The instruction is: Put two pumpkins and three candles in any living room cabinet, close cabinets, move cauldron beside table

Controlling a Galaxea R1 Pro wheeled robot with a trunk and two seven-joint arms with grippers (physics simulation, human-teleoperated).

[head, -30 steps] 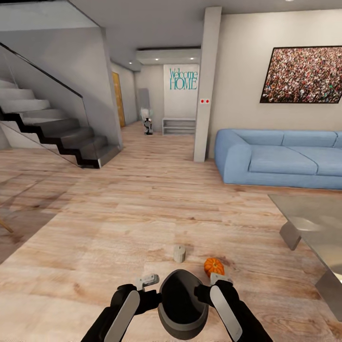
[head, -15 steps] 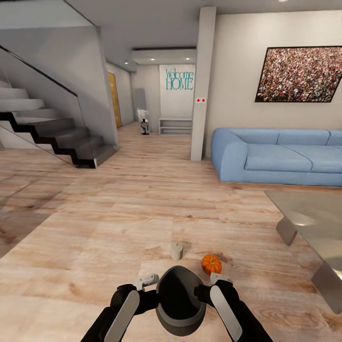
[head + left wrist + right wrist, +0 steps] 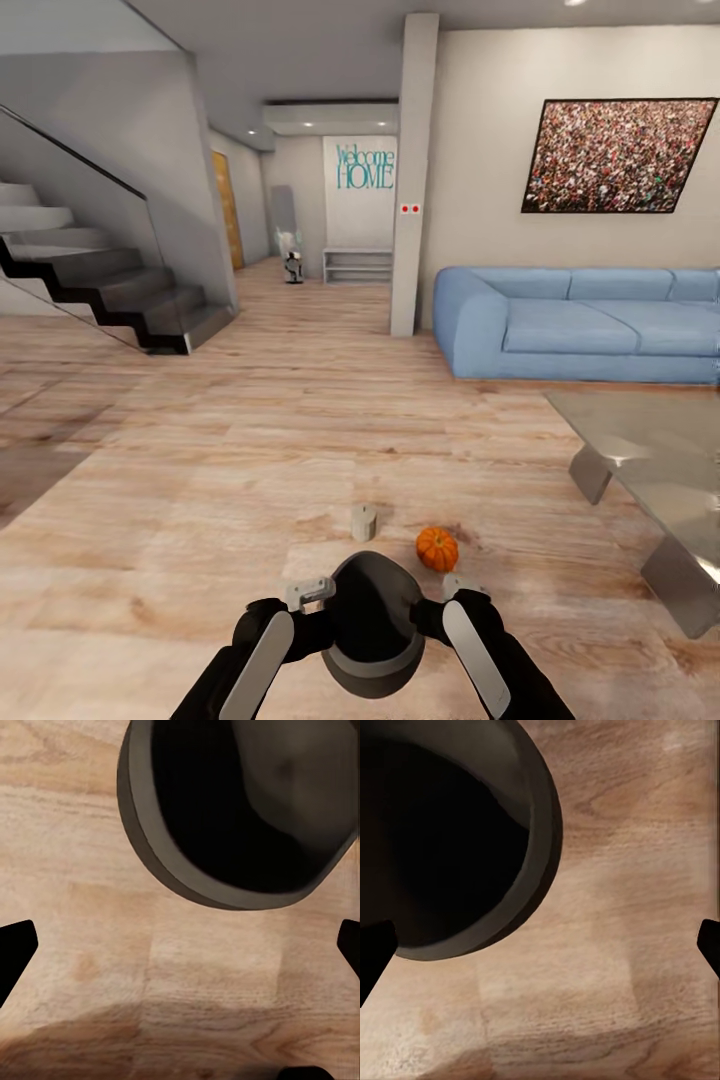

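Cauldron [image 3: 372,630] on floor between both arms — left fingers [image 3: 16,945] wide, right fingers [image 3: 375,949] wide; candle [image 3: 363,521], pumpkin [image 3: 437,549] on floor [image 3: 200,480].

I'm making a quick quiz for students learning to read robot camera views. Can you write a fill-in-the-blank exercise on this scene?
1. The small orange pumpkin lies on the wooden ____.
2. The beige candle stands to the ____ of the pumpkin in the head view.
3. The sofa against the wall is ____ in colour.
4. The dark cauldron sits between the left tool and the ____ tool.

Missing words: floor; left; blue; right
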